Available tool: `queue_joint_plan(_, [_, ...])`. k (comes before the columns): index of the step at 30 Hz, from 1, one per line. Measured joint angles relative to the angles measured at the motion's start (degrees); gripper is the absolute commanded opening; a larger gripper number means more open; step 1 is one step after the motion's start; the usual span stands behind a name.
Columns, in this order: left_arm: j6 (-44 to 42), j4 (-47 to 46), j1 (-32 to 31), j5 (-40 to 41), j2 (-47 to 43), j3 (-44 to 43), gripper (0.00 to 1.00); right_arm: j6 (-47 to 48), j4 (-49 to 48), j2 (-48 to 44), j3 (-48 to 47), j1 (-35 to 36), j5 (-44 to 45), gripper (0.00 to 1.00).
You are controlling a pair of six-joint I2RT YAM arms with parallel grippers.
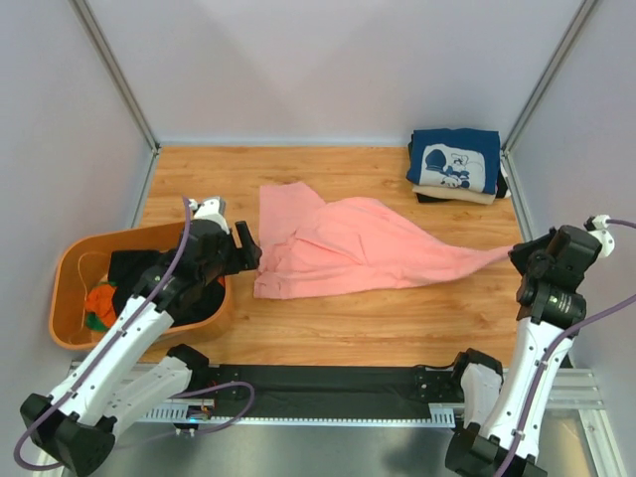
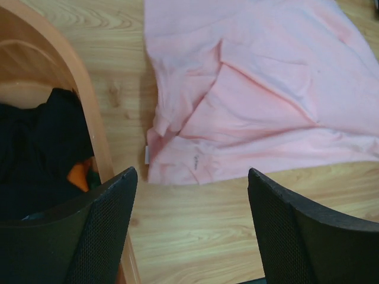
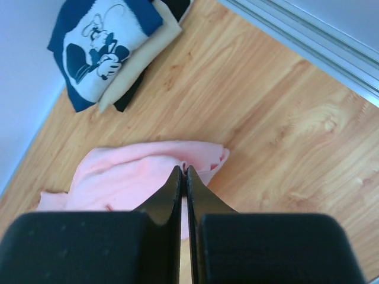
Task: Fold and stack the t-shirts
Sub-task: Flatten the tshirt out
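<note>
Lengthwise left-to-right, salmon-pink shirt [image 1: 348, 248], tapered tip pinched in right claw [image 3: 183, 173]

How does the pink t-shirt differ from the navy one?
The pink t-shirt lies unfolded centrally; the navy t-shirt sits folded atop a beige shirt in the far corner. Pink is plain; navy carries a white cartoon print. The right tool pinches pink's corner; none holds navy. Both are cloth.

A wood-grain tabletop [image 1: 397, 318] sits inside 3 pale walls [image 1: 328, 60] with metal corner posts [image 1: 112, 70]; lighting seems even.
</note>
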State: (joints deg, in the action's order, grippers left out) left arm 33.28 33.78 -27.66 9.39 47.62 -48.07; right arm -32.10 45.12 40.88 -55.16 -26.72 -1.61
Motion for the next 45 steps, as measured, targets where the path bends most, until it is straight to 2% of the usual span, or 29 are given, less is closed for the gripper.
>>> queue_joint_plan(5, [3.1, 1.6, 0.0, 0.4, 3.3, -1.2, 0.76, -1.2, -0.9, 1.6, 1.0, -1.4, 0.0, 0.0])
queue_joint_plan(10, [3.9, -0.8, -0.2, 0.3, 14.0, -4.2, 0.67, -2.3, -3.9, 2.6, 3.8, -1.5, -3.2, 0.0])
queue_joint_plan(17, [2.1, -8.3, -2.0, -2.4, 31.1, -5.9, 0.65, -2.8, -7.9, 5.6, 6.3, -1.5, -9.3, 0.0])
queue_joint_plan(23, [-1.7, -14.6, -3.2, -6.0, 45.9, -13.5, 0.66, -2.8, -10.8, 7.6, 7.5, -1.5, -14.7, 0.0])
queue_joint_plan(28, [-2.8, -17.7, -3.5, -9.1, 53.6, -18.3, 0.66, -2.8, -12.4, 9.1, 7.5, -1.5, -17.3, 0.0])
queue_joint_plan(36, [-2.7, -19.8, -4.5, -12.2, 60.5, -22.9, 0.62, -2.8, -14.0, 11.6, 7.5, -1.4, -19.0, 0.0])
queue_joint_plan(45, [-2.4, -19.9, -4.8, -13.4, 63.4, -24.2, 0.52, -2.6, -14.6, 12.3, 7.5, -1.0, -19.1, 0.0])
